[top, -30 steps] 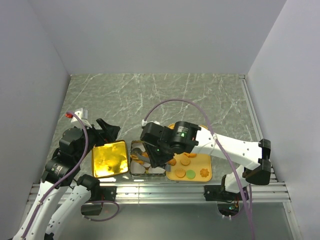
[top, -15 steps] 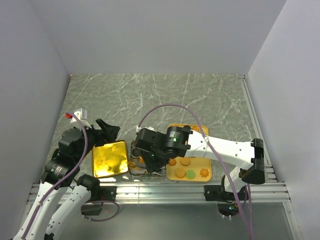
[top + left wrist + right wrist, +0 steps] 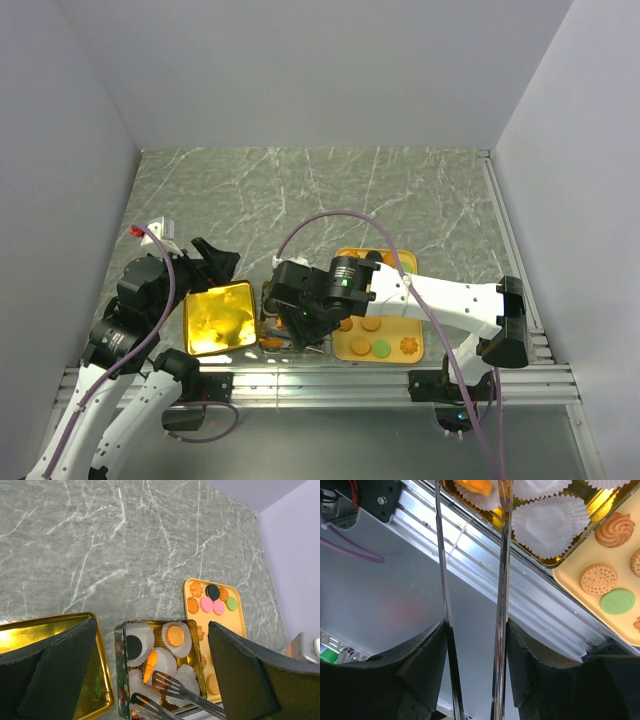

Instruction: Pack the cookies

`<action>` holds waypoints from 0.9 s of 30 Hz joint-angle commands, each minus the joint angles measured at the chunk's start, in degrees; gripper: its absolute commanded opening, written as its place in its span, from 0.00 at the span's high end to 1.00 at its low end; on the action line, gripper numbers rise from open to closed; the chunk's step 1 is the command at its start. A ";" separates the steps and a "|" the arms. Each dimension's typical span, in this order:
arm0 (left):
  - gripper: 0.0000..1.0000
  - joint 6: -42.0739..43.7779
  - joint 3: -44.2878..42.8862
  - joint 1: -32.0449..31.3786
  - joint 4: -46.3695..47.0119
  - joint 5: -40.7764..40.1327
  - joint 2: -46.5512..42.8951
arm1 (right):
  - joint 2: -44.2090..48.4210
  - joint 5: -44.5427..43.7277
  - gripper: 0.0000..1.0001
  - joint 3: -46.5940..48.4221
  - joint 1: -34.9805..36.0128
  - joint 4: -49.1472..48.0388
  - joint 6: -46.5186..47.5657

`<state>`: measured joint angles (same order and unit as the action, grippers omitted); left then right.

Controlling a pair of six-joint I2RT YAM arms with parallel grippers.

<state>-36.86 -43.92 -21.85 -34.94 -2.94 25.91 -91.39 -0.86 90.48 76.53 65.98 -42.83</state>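
Observation:
An open tin (image 3: 118, 670) lined with white paper cups holds a black cookie (image 3: 134, 646), a round golden one (image 3: 175, 636) and an orange one (image 3: 148, 667) lying tilted on its edge. My right gripper (image 3: 476, 630) holds metal tongs (image 3: 502, 580). The tong blades stand apart over the tin's near end, with nothing between them. Another orange cookie (image 3: 472, 486) sits in a cup by the tong tips. More cookies (image 3: 212, 600) lie on the yellow tray (image 3: 390, 352) to the right of the tin. My left gripper (image 3: 152, 622) hangs open by the lid's far edge.
A gold lid (image 3: 218, 317) lies upside down just left of the tin (image 3: 268, 300). An aluminium rail (image 3: 530, 605) runs along the table's near edge, right beside tin and tray. Grey walls close in the left, right and back sides.
My right arm has sunk a little, keeping the tongs over the tin. The left arm has stayed still.

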 commanded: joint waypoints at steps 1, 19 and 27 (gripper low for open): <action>0.01 -0.05 -0.02 -0.21 1.28 -0.93 -0.16 | 1.75 -1.60 0.45 -0.30 0.29 -1.11 -0.85; 0.01 0.04 -0.02 -0.21 1.36 -0.84 -0.34 | 9.48 -10.47 0.45 3.39 -4.28 6.00 -1.82; 0.01 0.04 0.15 -0.21 1.45 -0.40 -0.25 | 20.97 -11.88 0.45 -7.14 -13.24 7.68 -3.66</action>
<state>-36.86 -43.92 -21.85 -34.94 -2.92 25.91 -76.31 -10.20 86.50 66.28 71.66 -44.49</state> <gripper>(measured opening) 0.995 0.555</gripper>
